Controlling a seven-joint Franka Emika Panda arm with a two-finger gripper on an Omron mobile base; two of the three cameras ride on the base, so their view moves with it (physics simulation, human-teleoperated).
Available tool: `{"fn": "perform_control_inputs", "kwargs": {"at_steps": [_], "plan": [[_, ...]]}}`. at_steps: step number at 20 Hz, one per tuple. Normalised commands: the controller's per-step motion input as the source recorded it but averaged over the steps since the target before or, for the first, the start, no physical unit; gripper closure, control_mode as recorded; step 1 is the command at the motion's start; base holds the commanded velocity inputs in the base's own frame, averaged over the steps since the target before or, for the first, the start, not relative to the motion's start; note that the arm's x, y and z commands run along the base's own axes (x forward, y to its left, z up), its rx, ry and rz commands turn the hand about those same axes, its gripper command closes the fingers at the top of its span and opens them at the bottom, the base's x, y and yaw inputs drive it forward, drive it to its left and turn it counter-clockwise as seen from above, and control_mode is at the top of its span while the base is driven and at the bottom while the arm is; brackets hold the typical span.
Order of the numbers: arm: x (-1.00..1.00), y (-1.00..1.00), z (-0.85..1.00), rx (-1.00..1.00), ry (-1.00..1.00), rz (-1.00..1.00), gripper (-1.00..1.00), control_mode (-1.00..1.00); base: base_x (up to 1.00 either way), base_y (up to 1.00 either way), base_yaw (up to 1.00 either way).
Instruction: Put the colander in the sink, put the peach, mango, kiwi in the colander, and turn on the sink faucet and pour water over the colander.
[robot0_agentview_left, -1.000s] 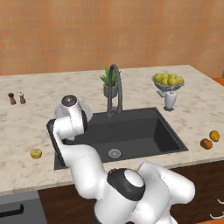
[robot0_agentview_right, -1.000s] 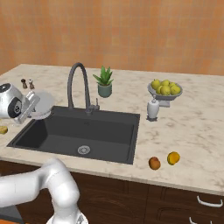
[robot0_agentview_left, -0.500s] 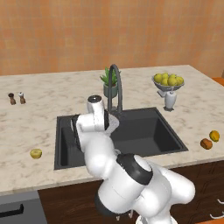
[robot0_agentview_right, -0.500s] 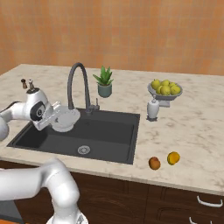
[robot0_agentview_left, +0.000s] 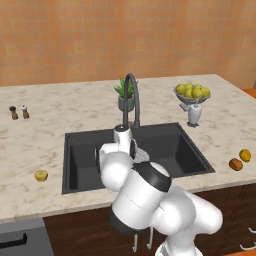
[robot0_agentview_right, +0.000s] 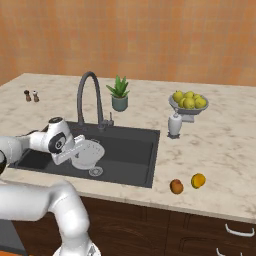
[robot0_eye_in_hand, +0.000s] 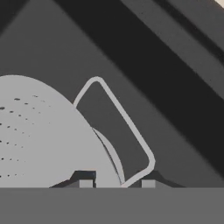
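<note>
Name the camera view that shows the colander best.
Right base view: the colander shows whole over the sink. Left base view: just a sliver beside the arm. Hand view: its perforated wall, cropped close.

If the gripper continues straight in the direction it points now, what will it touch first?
Most likely the dark floor of the sink. The gripper, shut on the rim of the colander, looks along it into the basin, and beyond the colander's wire handle nothing else lies ahead. Depth is hard to judge.

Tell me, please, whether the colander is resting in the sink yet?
Not resting yet: the colander hangs tilted over the sink basin, gripped at its rim by the shut end effector.
</note>
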Motion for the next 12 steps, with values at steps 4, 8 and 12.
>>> {"fn": "perform_control_inputs", "kwargs": {"at_steps": [4, 8, 12], "plan": [[0.00, 0.07, -0.62, 0.00, 0.07, -0.44, 1.00, -1.00, 0.00, 0.00, 0.00], [0.00, 0.36, -0.46, 0.00, 0.00, -0.39, 1.00, -1.00, 0.00, 0.00, 0.00], [0.04, 0.54, -0.68, -0.05, 0.00, -0.31, 1.00, -1.00, 0.00, 0.00, 0.00]]}}
